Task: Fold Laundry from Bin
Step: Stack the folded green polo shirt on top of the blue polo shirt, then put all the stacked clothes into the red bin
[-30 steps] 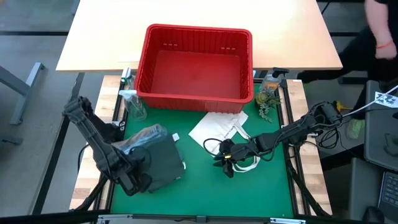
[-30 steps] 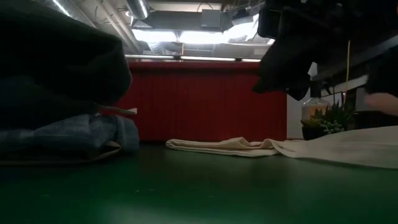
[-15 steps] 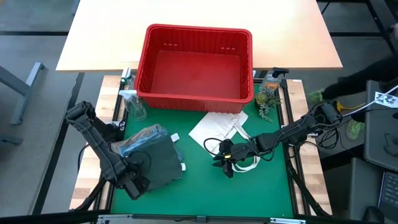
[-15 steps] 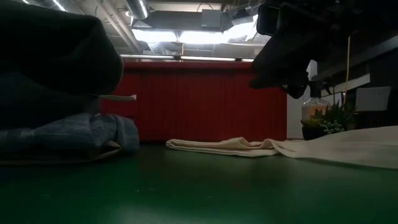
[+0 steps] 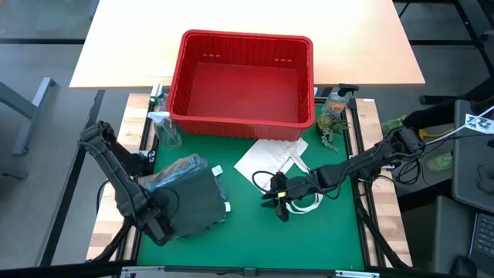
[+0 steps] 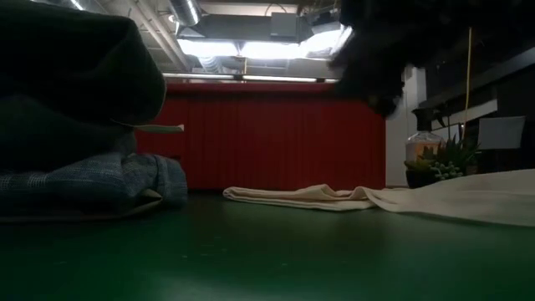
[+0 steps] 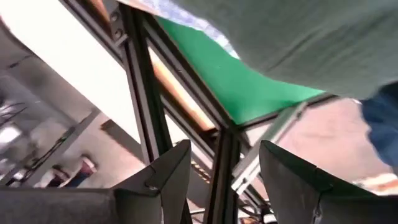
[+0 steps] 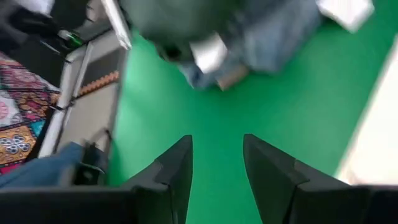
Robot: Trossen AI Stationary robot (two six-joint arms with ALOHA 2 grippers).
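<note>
1. Our left gripper (image 5: 160,230) sits at the near-left corner of the green mat (image 5: 255,232), fingers (image 7: 171,180) spread, holding nothing, just beside the dark green garment (image 5: 193,202).
2. Our right gripper (image 5: 275,202) hovers over the mat's middle, jaws parted and empty, above the white tote bag (image 5: 272,161).
3. The folded laundry pile lies on the mat's left side; the red bin (image 5: 241,83) stands at the mat's far edge.
</note>
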